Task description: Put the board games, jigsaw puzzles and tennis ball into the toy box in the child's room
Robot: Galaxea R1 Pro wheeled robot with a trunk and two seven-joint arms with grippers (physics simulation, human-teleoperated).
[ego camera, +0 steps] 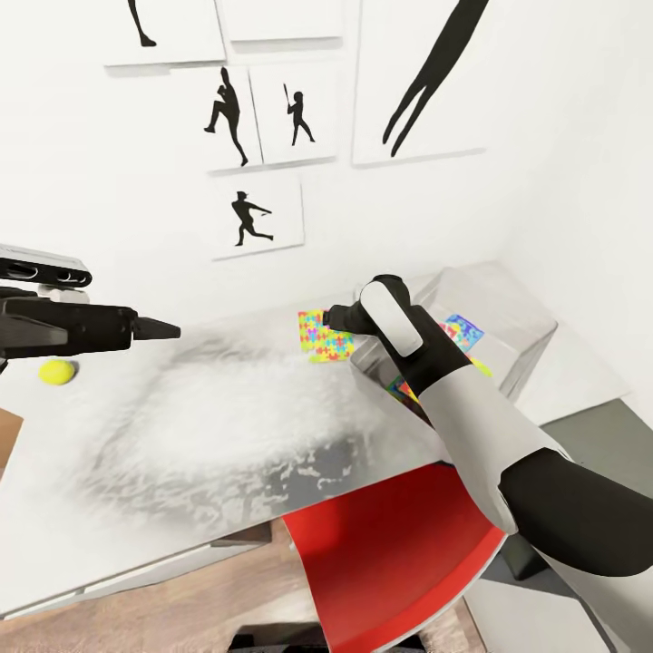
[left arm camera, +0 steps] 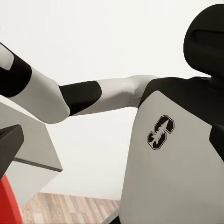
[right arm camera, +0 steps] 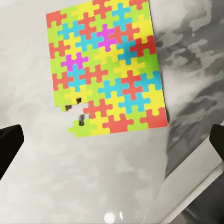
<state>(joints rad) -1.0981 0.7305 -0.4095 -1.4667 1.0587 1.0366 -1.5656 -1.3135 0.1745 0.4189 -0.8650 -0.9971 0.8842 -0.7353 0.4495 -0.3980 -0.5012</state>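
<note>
A jigsaw puzzle [ego camera: 324,336] [right arm camera: 106,67] lies flat on the pale grey table [ego camera: 209,435], just left of the light grey toy box [ego camera: 508,313]. My right gripper [ego camera: 332,317] [right arm camera: 112,144] hangs open right over the puzzle's near edge, with nothing between its fingers. Another puzzle-patterned piece [ego camera: 463,331] shows inside the toy box, partly hidden by my right arm. The yellow tennis ball [ego camera: 56,371] rests at the table's far left. Above and to the right of the ball, my left gripper [ego camera: 156,328] hovers over the table and appears open and empty.
A red chair [ego camera: 390,544] stands tucked under the table's front edge, below my right arm. A white wall with black silhouette pictures [ego camera: 263,118] runs behind the table. Wooden floor [ego camera: 163,608] shows in front. A lower dark grey surface [ego camera: 599,426] lies right of the toy box.
</note>
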